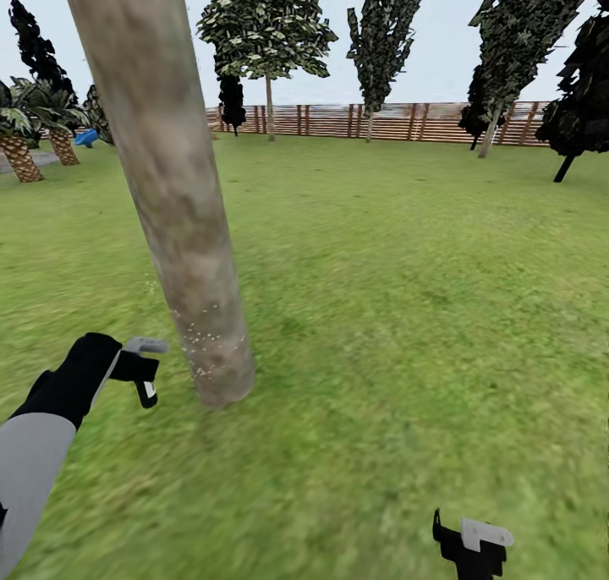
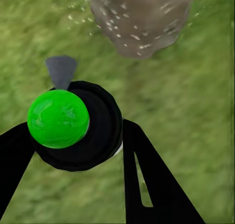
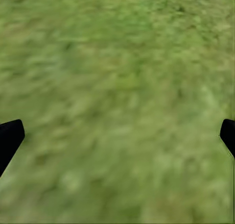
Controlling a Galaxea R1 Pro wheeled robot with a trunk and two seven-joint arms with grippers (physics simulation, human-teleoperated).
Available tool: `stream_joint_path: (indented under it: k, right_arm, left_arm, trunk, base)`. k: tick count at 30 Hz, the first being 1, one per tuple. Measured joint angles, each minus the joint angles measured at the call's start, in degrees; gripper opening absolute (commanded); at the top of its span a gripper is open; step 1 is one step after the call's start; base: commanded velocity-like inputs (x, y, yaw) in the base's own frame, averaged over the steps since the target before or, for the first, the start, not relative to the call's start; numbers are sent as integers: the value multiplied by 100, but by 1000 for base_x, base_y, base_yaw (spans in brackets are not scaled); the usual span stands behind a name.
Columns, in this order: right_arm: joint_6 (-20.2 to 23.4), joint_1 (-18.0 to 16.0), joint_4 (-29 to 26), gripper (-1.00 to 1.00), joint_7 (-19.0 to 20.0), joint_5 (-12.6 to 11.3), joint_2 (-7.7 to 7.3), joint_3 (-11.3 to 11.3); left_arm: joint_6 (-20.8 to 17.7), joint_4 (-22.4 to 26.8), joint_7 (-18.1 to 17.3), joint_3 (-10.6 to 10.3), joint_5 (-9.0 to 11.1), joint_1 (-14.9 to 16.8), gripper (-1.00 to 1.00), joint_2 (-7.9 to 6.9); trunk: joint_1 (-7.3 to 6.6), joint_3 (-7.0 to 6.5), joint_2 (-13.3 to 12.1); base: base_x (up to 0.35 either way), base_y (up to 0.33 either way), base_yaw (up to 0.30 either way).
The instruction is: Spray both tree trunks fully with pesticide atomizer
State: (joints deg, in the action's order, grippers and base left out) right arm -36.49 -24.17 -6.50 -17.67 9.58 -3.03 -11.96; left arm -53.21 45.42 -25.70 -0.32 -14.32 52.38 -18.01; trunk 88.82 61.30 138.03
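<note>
One trunk (image 1: 173, 191) stands just beside the left hand (image 1: 139, 367), toward the robot's right and a little ahead of it in the head view, its long axis rising steeply and leaning slightly away at the top. That hand is clenched on the atomizer (image 2: 73, 123): in the left wrist view the black fingers (image 2: 147, 175) flank a black round body with a bright green cap, and a grey nozzle (image 2: 61, 69) points toward the trunk's foot (image 2: 142, 18). White specks of pesticide (image 1: 203, 343) dot only the lowest stretch of the bark, and a few hang in the air near the nozzle; the trunk above looks bare, so the judgement is that the spray must climb along the trunk's length from here. The left arm is plainly the nearer one.

Well apart, low at the robot's right, the right hand (image 1: 474, 546) hangs over grass (image 3: 117, 106), released, its fingertips wide and nothing between them.

Much of the atomizer is hidden in the head view behind the hand. The trunk's top is cut off by the frame, and its far side cannot be seen. Which distant tree is the second target I cannot tell.
</note>
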Motion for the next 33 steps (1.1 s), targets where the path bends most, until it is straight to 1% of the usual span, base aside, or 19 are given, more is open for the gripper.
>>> stream_joint_path:
  k: [7, 17, 25, 33]
  right_arm:
    - [0, 0, 0, 100, 0, 0, 4, 1]
    - [1, 0, 0, 100, 0, 0, 0, 1]
    - [-4, 0, 0, 100, 0, 0, 4, 0]
    - [-1, 0, -3, 100, 0, 0, -2, 0]
  left_arm:
    - [3, 29, -23, 15, -8, 0, -100, -1]
    - [9, 5, -16, 13, -12, 0, -100, -2]
    - [3, 12, 25, 41, -15, 0, -100, 0]
    - [-1, 37, 47, 50, -34, 0, -100, -1]
  trunk:
    - [0, 0, 0]
    - [0, 0, 0]
    - [0, 0, 0]
    - [0, 0, 0]
  base:
    - [33, -265, 0]
    - [-51, -271, 6]
    - [19, -274, 236]
    - [76, -274, 18]
